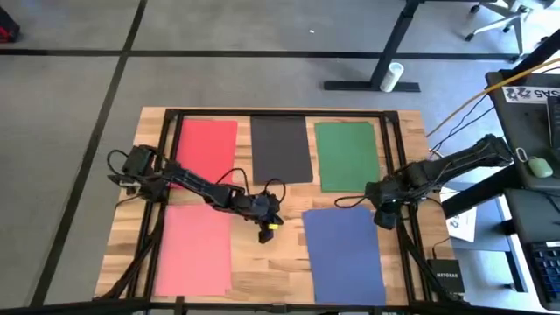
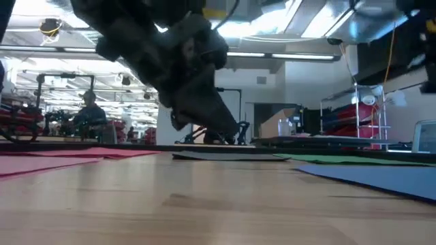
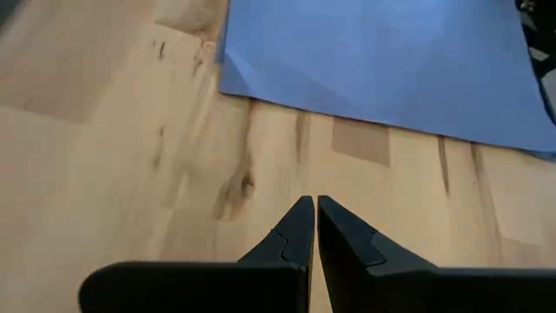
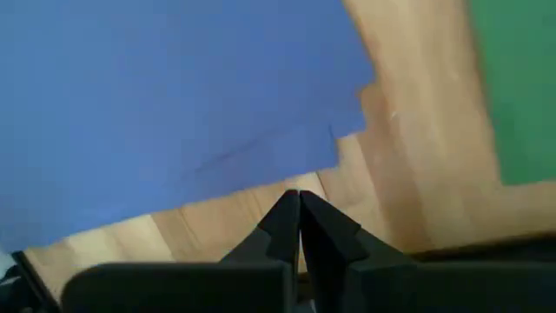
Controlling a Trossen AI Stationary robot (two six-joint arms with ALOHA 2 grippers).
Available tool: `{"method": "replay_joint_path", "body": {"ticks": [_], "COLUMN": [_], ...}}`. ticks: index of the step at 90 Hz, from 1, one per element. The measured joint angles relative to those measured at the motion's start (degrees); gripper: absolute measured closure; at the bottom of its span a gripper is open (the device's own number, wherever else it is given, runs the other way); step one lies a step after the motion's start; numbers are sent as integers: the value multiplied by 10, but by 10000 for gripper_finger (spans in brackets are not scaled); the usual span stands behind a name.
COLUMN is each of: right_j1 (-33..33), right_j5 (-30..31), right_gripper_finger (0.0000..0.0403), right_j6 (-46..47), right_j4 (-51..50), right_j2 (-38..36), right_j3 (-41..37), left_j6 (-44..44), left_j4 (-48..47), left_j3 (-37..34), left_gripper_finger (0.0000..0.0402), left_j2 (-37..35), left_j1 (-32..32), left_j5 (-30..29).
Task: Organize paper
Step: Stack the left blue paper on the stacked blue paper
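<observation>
- The blue sheet point(image 1: 344, 252) lies flat on the desk point(image 1: 262, 267), skewed a little, unlike the other four sheets, which sit squarer to the desk edges.
- Taking the blue sheet as landmark: the green sheet point(image 1: 346, 154) is just beyond its far edge, the black sheet point(image 1: 281, 149) beyond and to the left of it, the red sheet point(image 1: 205, 149) farther left again, and the pink sheet point(image 1: 194, 249) well apart on the left, across a strip of bare wood.
- The right tool point(image 1: 385, 213) hangs just off the blue sheet's far right corner, over bare wood; its two fingers are pressed together, holding nothing.
- The left tool point(image 1: 265, 229) hangs just off the blue sheet's left edge, near its far left corner, likewise pinched together and empty.
- The step in hand looks like squaring up or gathering the blue sheet, since both tools flank it.
- To do it well, I judge a tool should press lightly on the sheet and slide it, or part its fingers and catch a corner, because thin paper lying flat offers no edge to pinch.
- Moving slowly should keep the sheet from buckling or riding over the green sheet.
- A black frame point(image 1: 280, 113) runs along the desk's edges.
</observation>
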Motion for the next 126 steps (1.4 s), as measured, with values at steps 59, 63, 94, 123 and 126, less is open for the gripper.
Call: {"method": "replay_joint_path", "body": {"ticks": [59, 63, 94, 123, 126], "right_j1": [158, 161, 162, 162, 162], "right_j5": [37, 41, 66, 74, 75], "right_gripper_finger": [403, 403, 403, 403, 403], "right_j6": [181, 182, 197, 214, 215], "right_j4": [87, 91, 101, 104, 105], "right_j2": [147, 162, 192, 193, 193], "right_j3": [-66, -65, -61, -62, -62], "left_j6": [-10, -10, -8, 11, 10], "left_j4": [14, 17, 45, 49, 49], "left_j3": [57, 58, 75, 141, 144], "left_gripper_finger": [402, 402, 402, 402, 402], "left_j2": [78, 79, 121, 180, 182], "left_j1": [7, 9, 13, 27, 29], "left_j5": [2, 2, 3, 11, 12]}}
